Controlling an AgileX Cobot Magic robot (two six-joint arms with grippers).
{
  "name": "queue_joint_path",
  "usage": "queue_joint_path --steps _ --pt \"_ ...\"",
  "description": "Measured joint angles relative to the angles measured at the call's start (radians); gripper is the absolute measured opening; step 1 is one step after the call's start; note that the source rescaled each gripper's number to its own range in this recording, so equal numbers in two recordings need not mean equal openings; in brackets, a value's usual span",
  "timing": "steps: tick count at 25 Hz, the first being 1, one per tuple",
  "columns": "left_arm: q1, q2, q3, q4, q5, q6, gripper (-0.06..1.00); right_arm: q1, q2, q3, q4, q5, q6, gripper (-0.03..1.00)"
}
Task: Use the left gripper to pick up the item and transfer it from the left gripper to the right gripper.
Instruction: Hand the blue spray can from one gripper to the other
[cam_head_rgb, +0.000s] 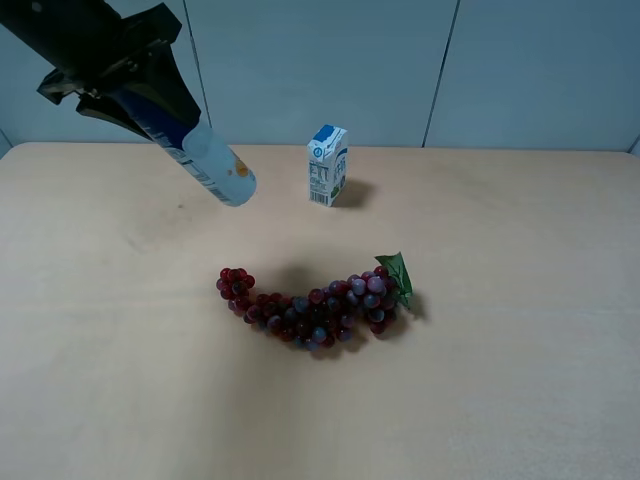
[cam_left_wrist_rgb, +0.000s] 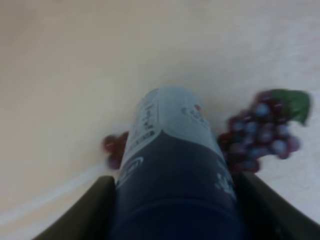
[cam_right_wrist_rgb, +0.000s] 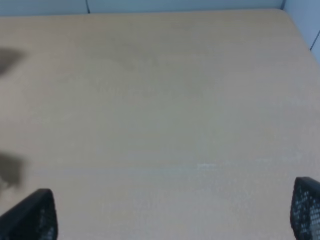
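Grips, with the left pincer (cam_head_rgb: 165, 118) and its 2 black wedge fingers, the dark blue upper end of the tall slim cylindrical bottle (cam_head_rgb: 215, 165). Holds it in the air over the far left corner of the beige tabletop (cam_head_rgb: 500, 380), tilted, with the white lower end pointing down toward the middle. Shows the right pincer (cam_right_wrist_rgb: 170, 215) spread wide and empty over bare tabletop. Looks light, stiff and smooth-walled, so probably slippery and apt to pivot. Calls for a hold square across the free white lower part. Sits well above the red-purple grape bunch (cam_head_rgb: 315, 305) and the small white-and-blue carton (cam_head_rgb: 328, 165).
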Motion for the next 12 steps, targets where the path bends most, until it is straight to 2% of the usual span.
queue_joint_path --steps 7,12 --pt "-0.081 0.0 0.01 -0.041 -0.072 0.018 0.0 0.0 0.0 0.0 0.0 0.0 0.0 1.0" --pt "-0.118 0.0 0.061 -0.141 -0.115 0.04 0.0 0.0 0.0 0.0 0.0 0.0 0.0 1.0"
